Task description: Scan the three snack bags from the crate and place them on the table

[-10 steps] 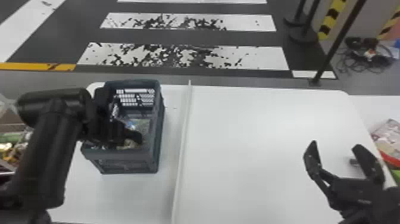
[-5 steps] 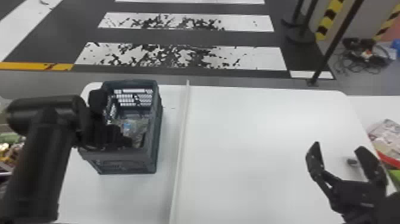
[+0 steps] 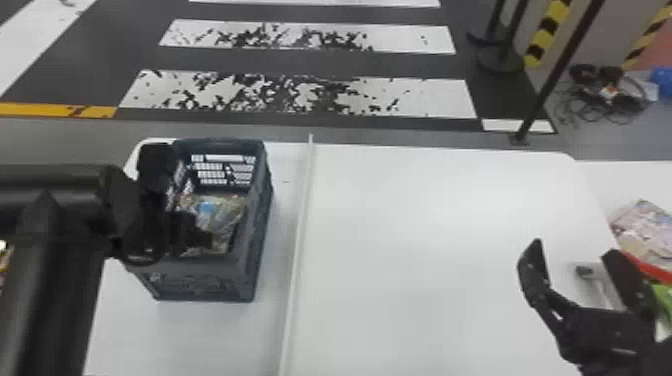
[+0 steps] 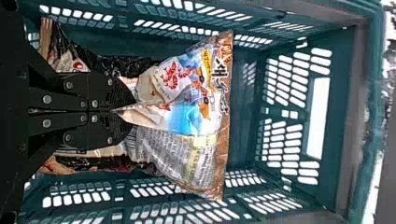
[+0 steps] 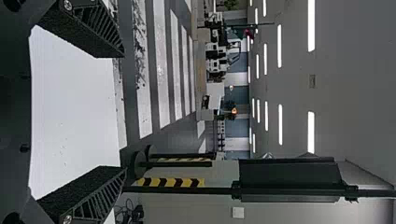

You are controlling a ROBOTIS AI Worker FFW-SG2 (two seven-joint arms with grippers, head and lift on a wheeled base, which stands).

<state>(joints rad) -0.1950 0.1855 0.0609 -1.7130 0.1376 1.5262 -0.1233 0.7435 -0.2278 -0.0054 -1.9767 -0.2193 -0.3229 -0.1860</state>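
Over on the robot's left, I see the left gripper (image 3: 197, 240) inside the crate (image 4: 348, 121). Its fingers are drawn tight together, the tips closed on the near end of a snack bag (image 4: 205, 98) with a blue and white front. The bag spreads out wide ahead of the fingertips, still within the crate's walls. More packaging (image 4: 74, 58), dark and brown, lies beside and beneath those same fingers. Past the bag, farther ahead of the fingers, stands the slotted end wall of the crate.

Well apart, on the robot's right, the right gripper (image 3: 575, 257) hangs over the bench (image 3: 425, 300) with its fingers wide apart and nothing between them. Just beside its outer finger, a small grey thing with a dark end (image 3: 590, 275) shows on the bench. Farther out past that finger is a pale printed pack (image 3: 645, 230), above a red edge (image 3: 655, 272). A narrow white strip (image 3: 300, 225) runs along the bench between the two sets of fingers.
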